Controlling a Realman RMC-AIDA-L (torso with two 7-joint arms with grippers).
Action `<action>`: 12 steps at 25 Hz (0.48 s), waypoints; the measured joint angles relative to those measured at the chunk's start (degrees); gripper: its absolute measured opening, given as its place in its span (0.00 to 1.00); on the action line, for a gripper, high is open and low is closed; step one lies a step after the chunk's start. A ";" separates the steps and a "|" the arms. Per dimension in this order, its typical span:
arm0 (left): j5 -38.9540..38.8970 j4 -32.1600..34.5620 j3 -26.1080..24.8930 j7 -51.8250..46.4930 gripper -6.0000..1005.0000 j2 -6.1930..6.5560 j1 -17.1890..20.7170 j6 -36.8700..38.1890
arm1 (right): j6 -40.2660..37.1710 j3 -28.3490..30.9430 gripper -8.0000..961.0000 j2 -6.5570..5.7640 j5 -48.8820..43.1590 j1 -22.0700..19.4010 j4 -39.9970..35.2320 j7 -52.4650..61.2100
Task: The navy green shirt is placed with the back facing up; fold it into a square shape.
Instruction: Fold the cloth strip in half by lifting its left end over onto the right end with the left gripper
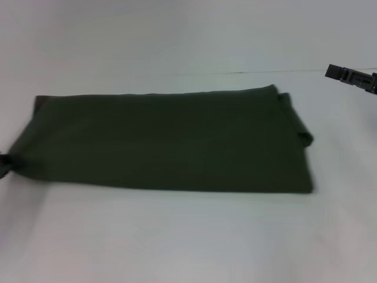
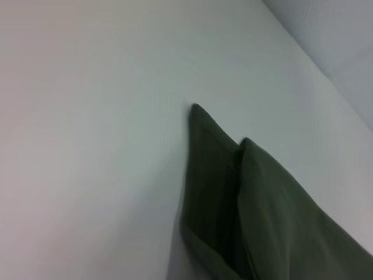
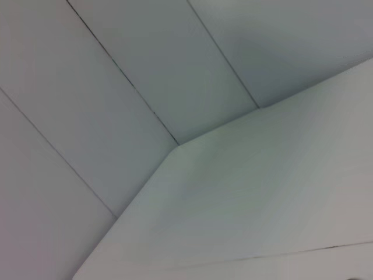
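The navy green shirt (image 1: pixel 165 141) lies flat on the white tabletop (image 1: pixel 177 236), folded into a long band that runs from the robot's left side to its right; only the plain green side shows. At the shirt's right end the cloth is doubled over, and a small fold sticks out past the edge (it looks like a rolled lip of cloth).

The left claw (image 1: pixel 5 162) is a small dark shape at the left edge of the head view, at the near left corner of the shirt; it is nearly shut and holds the cloth. The left wrist view shows two layers of the shirt (image 2: pixel 250 210) coming to points on the white tabletop (image 2: pixel 87 146).

The right claw (image 1: pixel 350 76) is up at the far right, well apart from the shirt; how far open it is cannot be told. The right wrist view shows only the white tabletop (image 3: pixel 262 198) and pale wall panels (image 3: pixel 116 76) behind it.
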 joint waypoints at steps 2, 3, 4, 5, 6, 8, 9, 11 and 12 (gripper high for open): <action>0.02 1.62 -1.21 0.01 0.06 0.20 1.49 0.59 | 0.36 -0.06 0.88 0.11 0.05 0.28 0.01 0.12; 0.04 2.42 -1.66 0.00 0.07 0.29 2.11 0.79 | 0.45 -0.12 0.88 0.16 0.05 0.43 0.04 0.21; 0.25 3.61 -2.51 -0.07 0.07 0.50 2.99 1.01 | 0.59 -0.17 0.88 0.19 0.06 0.56 0.07 0.29; 0.52 4.21 -3.21 -0.13 0.07 0.66 3.38 1.12 | 0.68 -0.19 0.88 0.21 0.07 0.64 0.09 0.35; 1.00 4.87 -4.21 -0.20 0.07 0.89 3.85 1.35 | 0.73 -0.25 0.88 0.24 0.08 0.69 0.11 0.37; 2.18 5.80 -6.51 -0.24 0.08 1.31 4.40 1.91 | 0.83 -0.34 0.88 0.28 0.09 0.78 0.12 0.38; 2.80 6.27 -7.69 -0.23 0.08 1.53 4.56 2.37 | 0.86 -0.38 0.88 0.30 0.09 0.81 0.13 0.37; 3.29 6.98 -8.77 -0.24 0.08 1.78 4.71 3.61 | 0.97 -0.38 0.88 0.30 0.09 0.83 0.20 0.19; 3.23 7.16 -8.93 -0.24 0.08 1.85 4.70 4.32 | 0.96 -0.37 0.88 0.31 0.09 0.83 0.24 0.07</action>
